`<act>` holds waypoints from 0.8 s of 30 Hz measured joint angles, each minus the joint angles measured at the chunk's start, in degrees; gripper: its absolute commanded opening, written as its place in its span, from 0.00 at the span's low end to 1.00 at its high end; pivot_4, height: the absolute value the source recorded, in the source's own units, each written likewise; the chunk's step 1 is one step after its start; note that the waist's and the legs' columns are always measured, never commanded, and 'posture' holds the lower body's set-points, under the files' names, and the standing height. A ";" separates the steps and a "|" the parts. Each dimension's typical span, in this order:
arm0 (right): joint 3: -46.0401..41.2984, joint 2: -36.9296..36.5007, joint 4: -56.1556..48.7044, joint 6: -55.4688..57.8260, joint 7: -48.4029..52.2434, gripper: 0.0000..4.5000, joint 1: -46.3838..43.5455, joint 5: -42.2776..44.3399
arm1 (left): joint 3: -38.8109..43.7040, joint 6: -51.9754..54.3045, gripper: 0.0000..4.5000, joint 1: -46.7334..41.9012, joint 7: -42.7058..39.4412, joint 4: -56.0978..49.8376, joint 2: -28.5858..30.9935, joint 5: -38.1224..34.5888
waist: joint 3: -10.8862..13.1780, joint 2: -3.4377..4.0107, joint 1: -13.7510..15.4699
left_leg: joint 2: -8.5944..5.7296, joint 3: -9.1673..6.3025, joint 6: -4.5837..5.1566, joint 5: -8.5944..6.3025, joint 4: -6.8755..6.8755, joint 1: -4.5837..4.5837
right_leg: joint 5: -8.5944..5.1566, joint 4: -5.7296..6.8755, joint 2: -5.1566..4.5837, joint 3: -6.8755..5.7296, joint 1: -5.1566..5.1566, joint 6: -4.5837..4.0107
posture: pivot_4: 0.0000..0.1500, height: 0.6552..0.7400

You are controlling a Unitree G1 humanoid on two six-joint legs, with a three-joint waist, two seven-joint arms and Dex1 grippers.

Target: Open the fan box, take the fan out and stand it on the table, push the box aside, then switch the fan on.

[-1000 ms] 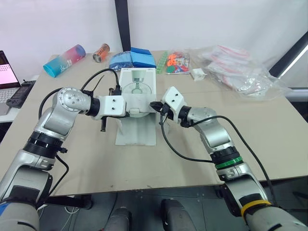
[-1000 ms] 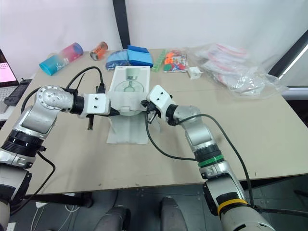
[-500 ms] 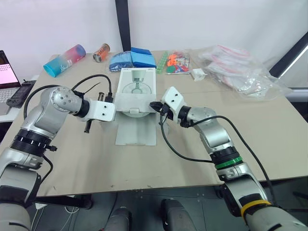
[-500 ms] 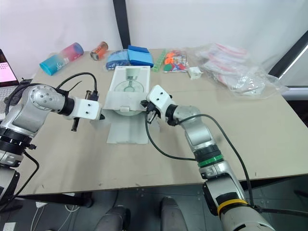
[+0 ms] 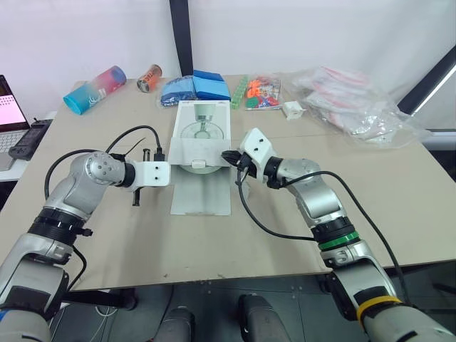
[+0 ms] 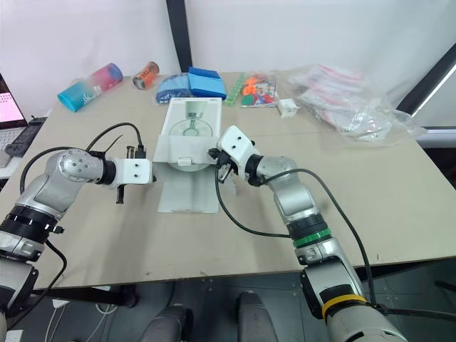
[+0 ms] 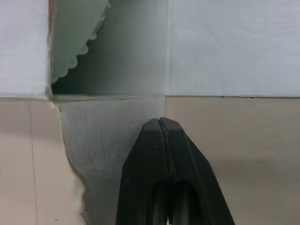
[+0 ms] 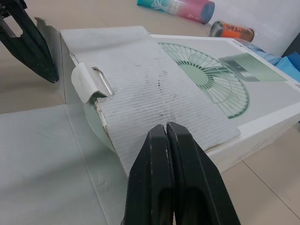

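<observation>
Filling most of the head view, the tan tabletop (image 5: 399, 206) carries everything. At its centre lies the fan box (image 5: 204, 122), white with a green fan printed on its face. One long flap (image 5: 201, 194) is spread flat on the tabletop toward the bottom of the frame. A shorter corrugated flap (image 8: 154, 98) with a tab is folded over the near part of the printed face. Crumpled clear plastic bags (image 5: 356, 107) sprawl at the upper right.

The left gripper (image 7: 160, 123) sits just left of the box's near corner, jaws pressed together and holding nothing, apart from the cardboard. The right gripper (image 8: 166, 127) is at the box's right edge beside the corrugated flap, jaws also closed and empty. Whether it touches the flap I cannot tell.

Blue packets (image 5: 196, 85) lie just above the box, a blue-and-pink bottle (image 5: 95, 87) lies at the upper left, and a small can (image 5: 149, 78) lies between them.
</observation>
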 measured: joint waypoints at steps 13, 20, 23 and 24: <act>0.23 -0.12 -0.06 -0.02 0.46 0.01 -0.12 -0.04 | 1.84 0.37 0.00 -2.92 10.98 7.21 -3.42 1.60 | 0.00 0.00 0.08 | 0.00 0.00 -0.01 0.00 0.00 0.00 | 0.00 0.00 -0.01 -0.01 0.00 0.00 | 1.00 1.00; 0.33 -0.14 -0.24 0.06 0.77 0.01 -0.12 -0.06 | 5.23 3.00 0.00 -3.74 11.35 8.64 -7.45 -3.19 | 0.00 0.00 0.07 | -0.01 0.01 -0.02 0.01 0.00 0.00 | 0.00 0.01 -0.02 0.00 0.00 0.00 | 1.00 1.00; 0.35 -0.28 -0.37 0.16 0.80 0.01 -0.11 -0.20 | 7.65 5.90 0.00 -3.68 9.87 8.56 -8.77 -6.56 | 0.00 0.00 0.11 | -0.01 0.00 -0.02 0.01 0.00 0.00 | 0.00 0.00 -0.02 -0.01 0.00 0.00 | 1.00 1.00; 0.36 -0.30 -0.40 0.22 0.80 0.01 -0.11 -0.23 | 7.98 6.72 0.00 -3.63 9.35 8.51 -8.88 -7.27 | 0.00 0.00 0.11 | -0.01 0.01 -0.03 0.02 0.00 0.00 | 0.00 0.00 -0.02 -0.01 0.00 0.00 | 1.00 1.00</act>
